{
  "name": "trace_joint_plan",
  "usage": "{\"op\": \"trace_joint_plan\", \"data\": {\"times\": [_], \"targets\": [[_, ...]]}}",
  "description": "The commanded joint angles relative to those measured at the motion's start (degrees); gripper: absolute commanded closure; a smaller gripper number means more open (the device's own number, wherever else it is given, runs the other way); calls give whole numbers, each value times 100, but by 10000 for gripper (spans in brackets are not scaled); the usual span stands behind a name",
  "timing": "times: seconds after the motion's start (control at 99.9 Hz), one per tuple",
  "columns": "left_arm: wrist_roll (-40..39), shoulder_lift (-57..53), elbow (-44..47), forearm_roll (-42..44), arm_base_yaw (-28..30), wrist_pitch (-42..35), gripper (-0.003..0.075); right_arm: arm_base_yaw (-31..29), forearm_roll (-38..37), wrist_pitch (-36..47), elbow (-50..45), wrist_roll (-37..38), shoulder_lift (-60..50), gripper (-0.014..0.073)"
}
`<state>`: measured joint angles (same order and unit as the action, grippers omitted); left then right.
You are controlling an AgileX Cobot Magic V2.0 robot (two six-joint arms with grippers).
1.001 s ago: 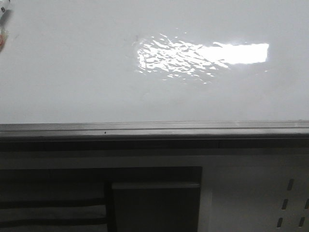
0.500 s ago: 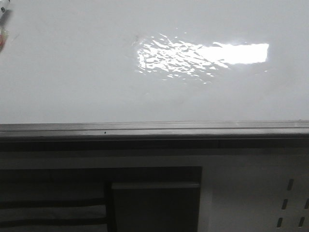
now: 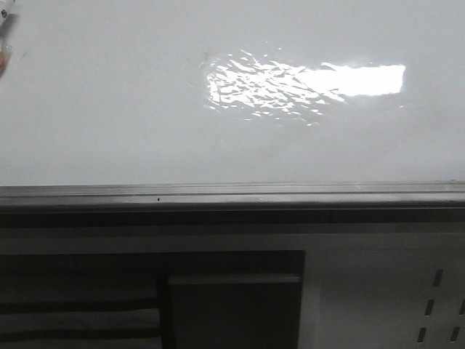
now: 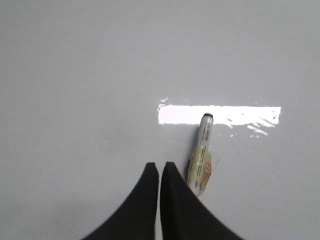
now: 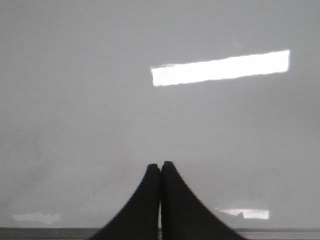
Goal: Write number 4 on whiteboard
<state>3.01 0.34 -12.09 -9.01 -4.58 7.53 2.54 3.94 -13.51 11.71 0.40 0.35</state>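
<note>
Whiteboard lies blank, no 4 drawn yet. Left gripper pressed together, empty, marker just beside it; right gripper likewise closed. Best spread the fingers and straddle the barrel squarely.

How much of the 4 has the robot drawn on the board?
None is visible yet: the whiteboard looks blank, with only glare on it. A marker lies on the board beside the left gripper, whose fingers are shut with nothing between them. The right gripper is shut and empty too. Grabbing the marker and writing remain.
</note>
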Motion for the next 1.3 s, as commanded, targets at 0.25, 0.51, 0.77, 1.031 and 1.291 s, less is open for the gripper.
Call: {"op": "trace_joint_plan", "data": {"times": [0.25,0.51,0.77,1.031,1.291], "targets": [[-69,1438,-1973,106,-6,1035,741,-39,-47,-645,1775,-573,1301,666],[-69,1692,-2083,106,-6,903,741,-39,-47,-330,1911,-573,1459,666],[-69,1692,-2083,120,-6,903,741,-39,-47,-380,1898,-573,1459,666],[-69,1692,-2070,901,-6,907,456,-39,-57,-366,1898,-573,1459,299],[-69,1692,-2070,901,-6,935,240,-39,-57,-380,1898,-573,1459,104]]}}
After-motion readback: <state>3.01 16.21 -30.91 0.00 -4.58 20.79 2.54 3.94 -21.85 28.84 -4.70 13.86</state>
